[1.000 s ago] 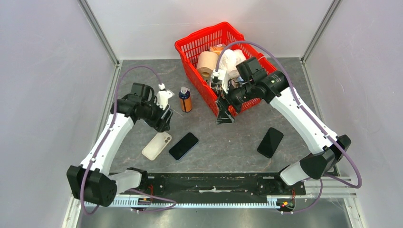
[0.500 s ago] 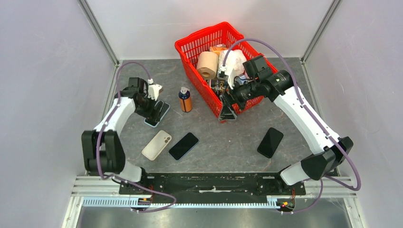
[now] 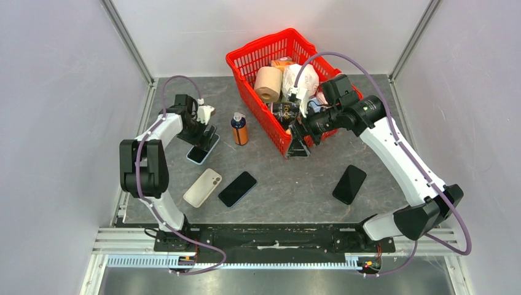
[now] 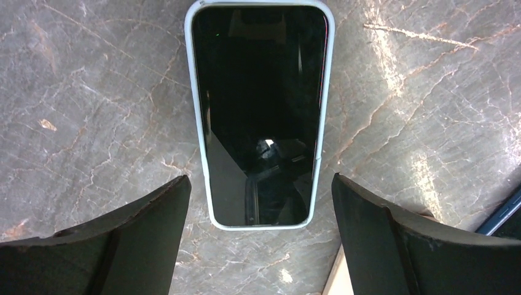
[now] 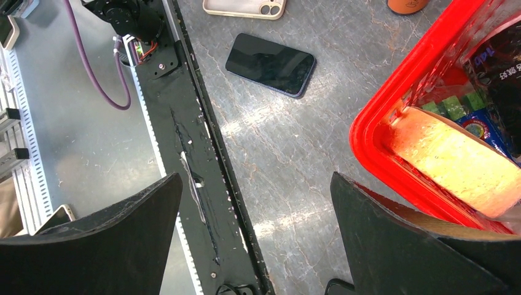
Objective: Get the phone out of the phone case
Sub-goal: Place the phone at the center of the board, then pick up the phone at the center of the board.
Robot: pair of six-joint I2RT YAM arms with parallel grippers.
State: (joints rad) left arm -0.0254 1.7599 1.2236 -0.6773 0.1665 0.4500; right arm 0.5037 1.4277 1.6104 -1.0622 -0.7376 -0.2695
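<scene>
Evidently nothing's done yet — the phone (image 4: pixel 261 110) sits in its case (image 4: pixel 199 123) on the tabletop (image 4: pixel 92 92), left tool (image 4: pixel 259 179) spread open above it.

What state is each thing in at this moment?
cased phone, screen up, in its case, flat
beige case, open side up, flat
bare phone by it, screen up
second bare phone, screen up
orange bottle, upright
red basket, filled
left gripper, open, over the cased phone, not touching
right gripper, open, empty, beside the red basket
</scene>
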